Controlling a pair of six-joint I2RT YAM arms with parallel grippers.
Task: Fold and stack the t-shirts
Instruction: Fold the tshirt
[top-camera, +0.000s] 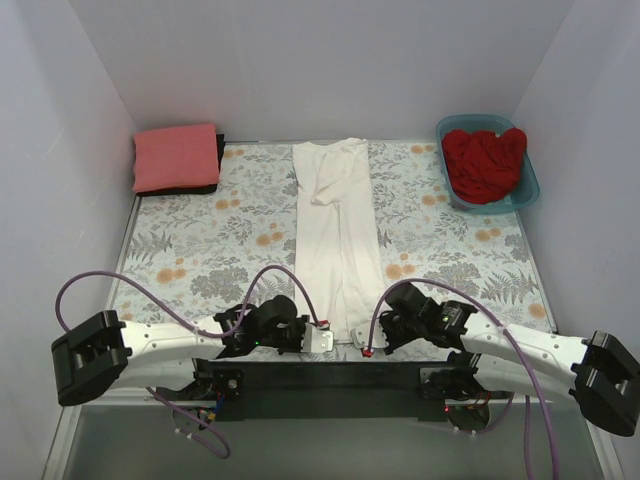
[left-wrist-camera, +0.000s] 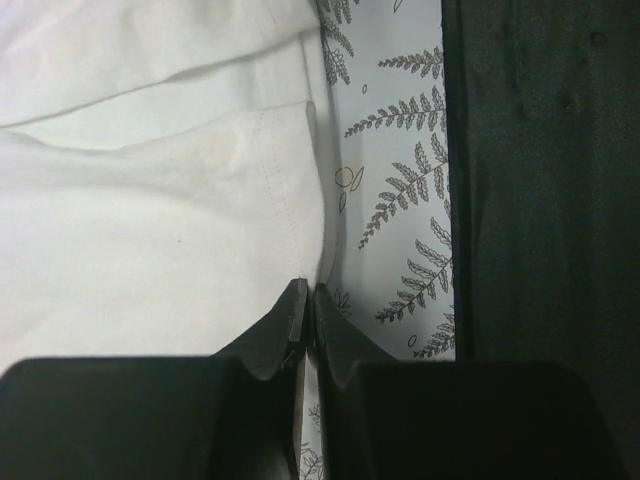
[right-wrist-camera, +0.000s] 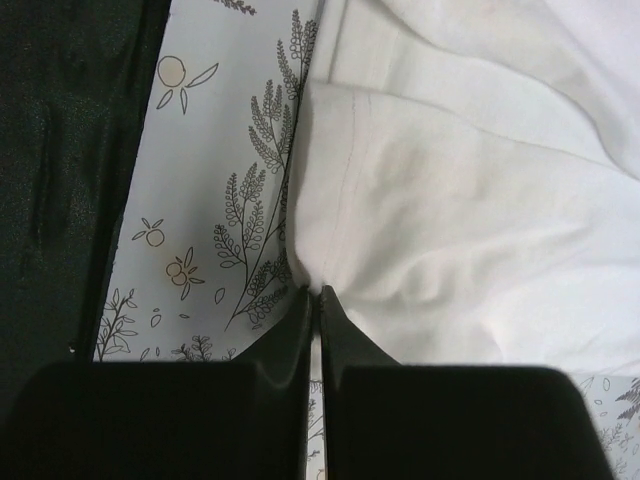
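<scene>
The white t-shirt (top-camera: 338, 225) lies folded into a long narrow strip down the middle of the table, collar end far. My left gripper (top-camera: 325, 338) is shut on its near hem corner; in the left wrist view (left-wrist-camera: 308, 290) the jaws pinch the white cloth (left-wrist-camera: 150, 230). My right gripper (top-camera: 358, 340) is shut on the other near hem corner, and the right wrist view (right-wrist-camera: 316, 292) shows its tips closed on the white cloth (right-wrist-camera: 450, 210). The coral-pink t-shirt (top-camera: 176, 156) lies folded at the far left. The bright red t-shirt (top-camera: 484, 162) is bunched in the teal tub (top-camera: 528, 188).
The floral table cloth (top-camera: 200, 250) covers the table. A dark folded cloth (top-camera: 218, 165) lies under the pink shirt. White walls close in the table on three sides. The black base bar (top-camera: 330, 376) runs along the near edge.
</scene>
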